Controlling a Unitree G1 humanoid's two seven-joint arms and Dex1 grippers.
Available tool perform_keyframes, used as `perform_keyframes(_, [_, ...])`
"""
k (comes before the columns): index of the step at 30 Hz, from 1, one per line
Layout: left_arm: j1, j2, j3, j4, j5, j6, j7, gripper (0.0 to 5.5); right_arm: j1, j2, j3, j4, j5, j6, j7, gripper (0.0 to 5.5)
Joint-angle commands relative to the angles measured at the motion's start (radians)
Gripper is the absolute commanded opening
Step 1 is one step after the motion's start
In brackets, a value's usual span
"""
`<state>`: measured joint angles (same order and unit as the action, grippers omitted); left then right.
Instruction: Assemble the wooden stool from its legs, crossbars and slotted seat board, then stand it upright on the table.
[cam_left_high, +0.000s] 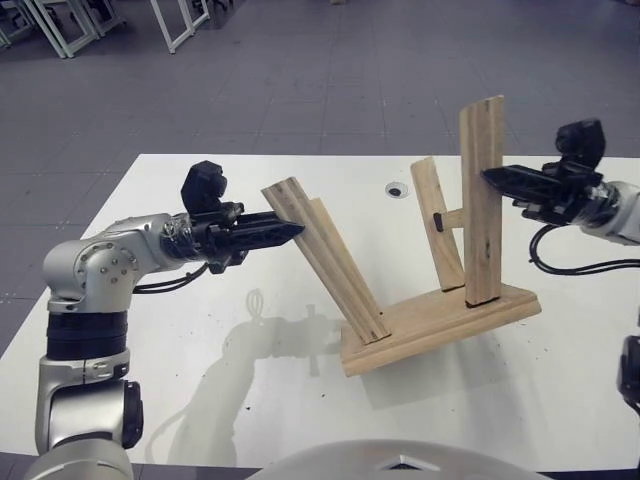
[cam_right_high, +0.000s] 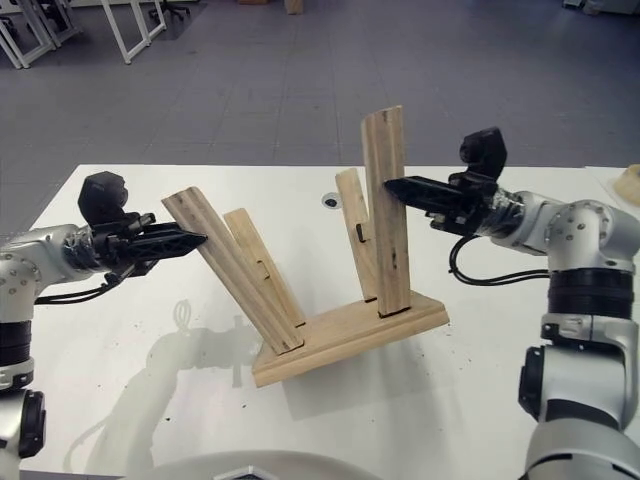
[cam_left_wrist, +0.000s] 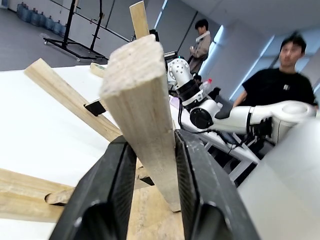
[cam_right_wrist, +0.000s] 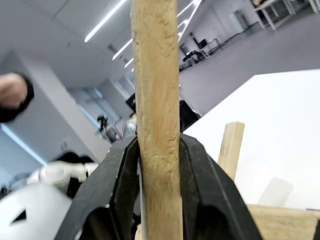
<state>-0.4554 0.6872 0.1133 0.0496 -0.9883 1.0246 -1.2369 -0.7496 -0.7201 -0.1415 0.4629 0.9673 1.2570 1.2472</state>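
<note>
The slotted seat board (cam_left_high: 440, 325) is tilted over the white table (cam_left_high: 180, 330) with legs sticking up from it. A pair of legs (cam_left_high: 330, 265) leans to the left. My left gripper (cam_left_high: 297, 230) is shut on the upper part of the outer leg (cam_left_wrist: 140, 90), which sits between its fingers (cam_left_wrist: 120, 165). On the right a tall leg (cam_left_high: 482, 200) stands nearly upright, and my right gripper (cam_left_high: 490, 178) is shut on it (cam_right_wrist: 155, 75). Behind it a shorter leg (cam_left_high: 437, 220) tilts, joined to the tall one by a short crossbar (cam_left_high: 455, 214).
A small round hole (cam_left_high: 398, 189) is in the table behind the stool. A black cable (cam_left_high: 570, 262) loops under the right arm. The table's far edge runs just behind the legs, with open floor and metal frames (cam_left_high: 60, 25) beyond.
</note>
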Motion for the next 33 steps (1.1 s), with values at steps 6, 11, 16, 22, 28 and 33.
perform_keyframes(6, [-0.141, -0.153, -0.107, 0.329, 0.089, 0.118, 0.058, 1.04, -0.058, 0.133, 0.099, 0.21, -0.138, 0.068, -0.076, 2.34])
perform_keyframes(11, [-0.154, -0.229, -0.086, 0.438, 0.127, 0.141, 0.127, 1.04, -0.045, 0.126, 0.157, 0.312, -0.251, -0.032, 0.003, 2.52])
perform_keyframes(16, [-0.162, -0.242, -0.075, 0.48, 0.141, 0.164, 0.149, 1.86, -0.053, 0.124, 0.196, 0.338, -0.301, -0.045, 0.101, 2.56])
perform_keyframes(22, [-0.171, -0.223, -0.061, 0.483, 0.163, 0.168, 0.15, 2.04, -0.038, 0.11, 0.208, 0.316, -0.33, -0.057, 0.165, 2.56])
perform_keyframes(28, [-0.163, -0.192, -0.064, 0.455, 0.165, 0.21, 0.139, 2.04, -0.051, 0.09, 0.184, 0.336, -0.339, -0.063, 0.181, 2.56])
perform_keyframes(33, [-0.198, -0.219, -0.051, 0.494, 0.152, 0.257, 0.143, 2.86, -0.054, 0.096, 0.206, 0.335, -0.365, -0.079, 0.208, 3.11])
